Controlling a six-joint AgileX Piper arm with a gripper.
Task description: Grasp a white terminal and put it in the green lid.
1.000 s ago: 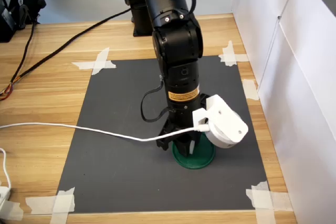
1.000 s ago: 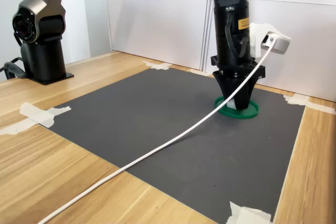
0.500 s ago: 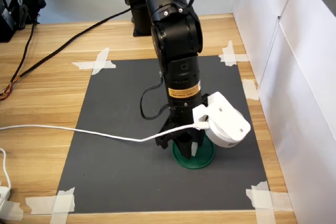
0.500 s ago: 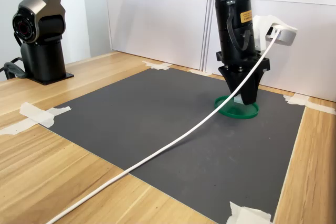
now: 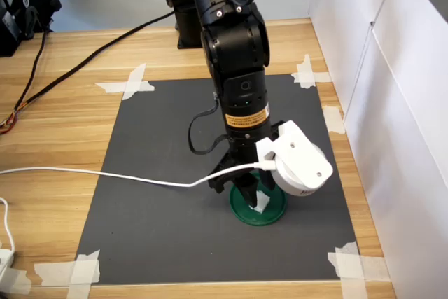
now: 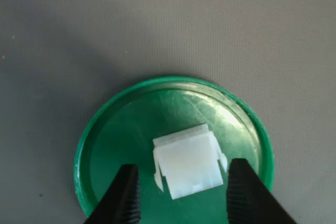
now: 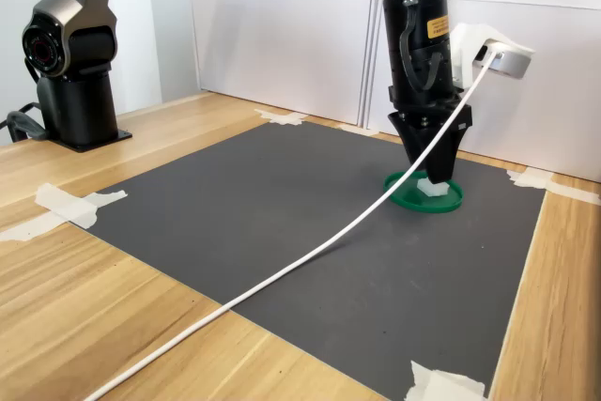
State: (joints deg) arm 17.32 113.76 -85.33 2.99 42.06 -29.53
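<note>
The white terminal [image 6: 189, 163] lies flat inside the green lid [image 6: 121, 129], a little off its centre. My gripper [image 6: 182, 167] hangs just above it, open, one black finger on each side and neither gripping it. In the first exterior view the gripper [image 5: 250, 197] points straight down over the green lid [image 5: 241, 215], and the white terminal [image 5: 262, 201] shows beside the fingers. In the second exterior view the gripper [image 7: 434, 174] is clear of the white terminal [image 7: 432, 187], which rests in the green lid [image 7: 453, 202].
The lid sits on a dark grey mat [image 5: 161, 229] taped to a wooden table. A white camera housing [image 5: 299, 167] on the wrist trails a white cable [image 5: 105, 173] across the mat. White panels [image 5: 392, 103] stand close by. My arm's base [image 7: 75, 53] stands far off.
The arm has stayed low over the lid. The terminal, hidden between the fingers before, now lies uncovered in the lid, released.
</note>
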